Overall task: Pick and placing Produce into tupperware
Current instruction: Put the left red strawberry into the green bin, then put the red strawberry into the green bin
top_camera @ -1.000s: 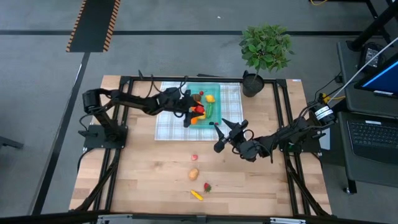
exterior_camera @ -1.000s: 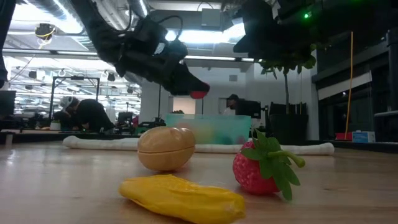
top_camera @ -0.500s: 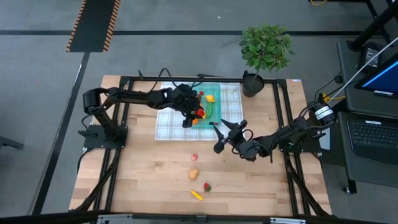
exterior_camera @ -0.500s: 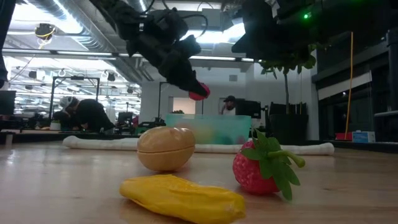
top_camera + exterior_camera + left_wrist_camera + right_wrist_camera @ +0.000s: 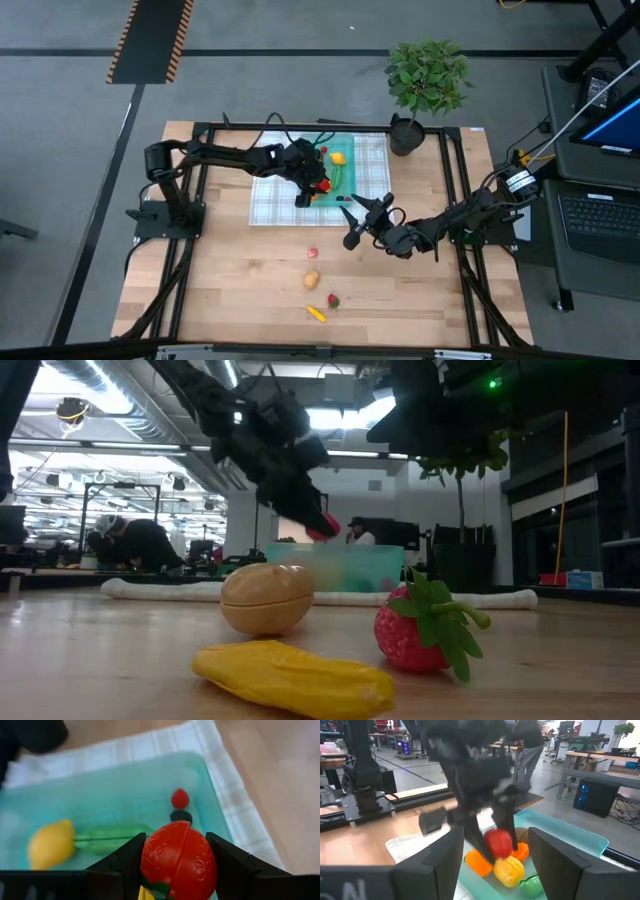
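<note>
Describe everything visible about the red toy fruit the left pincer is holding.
The red toy fruit is round, glossy plastic with a dimpled skin and a seam down its middle. The left pincer is shut on it, one dark finger on each side. It hangs in the air above the tupperware, touching nothing else, with a lemon and cucumber off to one side.

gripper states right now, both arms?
Left gripper: shut on a red tomato, above the tupperware.
Right gripper: open, empty.

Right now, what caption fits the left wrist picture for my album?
The left gripper holds a red tomato above the teal tupperware, with a lemon and cucumber off to one side.
</note>
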You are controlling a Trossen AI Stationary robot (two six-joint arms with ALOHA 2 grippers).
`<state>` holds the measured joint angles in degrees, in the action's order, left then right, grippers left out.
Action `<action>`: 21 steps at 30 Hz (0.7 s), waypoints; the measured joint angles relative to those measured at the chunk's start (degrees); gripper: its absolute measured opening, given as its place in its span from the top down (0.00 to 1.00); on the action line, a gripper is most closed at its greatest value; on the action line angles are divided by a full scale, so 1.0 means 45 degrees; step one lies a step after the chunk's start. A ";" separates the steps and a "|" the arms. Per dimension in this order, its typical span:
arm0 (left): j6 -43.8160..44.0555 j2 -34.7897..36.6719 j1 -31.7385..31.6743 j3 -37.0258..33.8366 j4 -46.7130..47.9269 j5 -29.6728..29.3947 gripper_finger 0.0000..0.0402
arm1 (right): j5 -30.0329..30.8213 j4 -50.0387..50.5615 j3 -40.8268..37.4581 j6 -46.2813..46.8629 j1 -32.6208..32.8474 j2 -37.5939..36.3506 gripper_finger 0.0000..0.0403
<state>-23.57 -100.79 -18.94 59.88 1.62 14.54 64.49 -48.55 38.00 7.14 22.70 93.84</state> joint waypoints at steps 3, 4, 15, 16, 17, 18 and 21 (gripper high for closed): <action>-0.0003 -0.0469 0.0046 -0.0010 -0.0205 0.0000 0.55 | -0.0005 0.0068 0.0000 -0.0049 0.0000 0.0000 0.45; -0.0005 -0.0508 0.0058 -0.0010 -0.0238 -0.0002 0.55 | -0.0005 0.0072 0.0000 -0.0049 0.0000 0.0000 0.45; -0.0228 -0.0593 0.0217 -0.0010 -0.0196 -0.0009 0.48 | -0.0005 0.0204 0.0000 -0.0078 0.0000 0.0000 0.45; -0.0227 -0.0593 0.0235 -0.0010 -0.0209 -0.0011 0.47 | -0.0005 0.0199 0.0000 -0.0078 0.0000 0.0000 0.45; -0.0213 -0.0593 0.0249 -0.0010 -0.0207 -0.0016 0.46 | -0.0005 0.0205 0.0000 -0.0078 0.0000 0.0000 0.45; -0.0140 -0.0584 0.0255 -0.0010 -0.0238 -0.0026 0.46 | -0.0005 0.0222 0.0000 -0.0078 0.0000 0.0000 0.45; 0.0390 -0.0492 0.0305 -0.0010 -0.0299 -0.0058 0.45 | -0.0005 0.0293 0.0000 -0.0078 0.0000 0.0000 0.45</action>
<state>-21.82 -103.00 -17.57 59.83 0.27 14.28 64.47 -47.24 38.00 6.79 22.70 93.84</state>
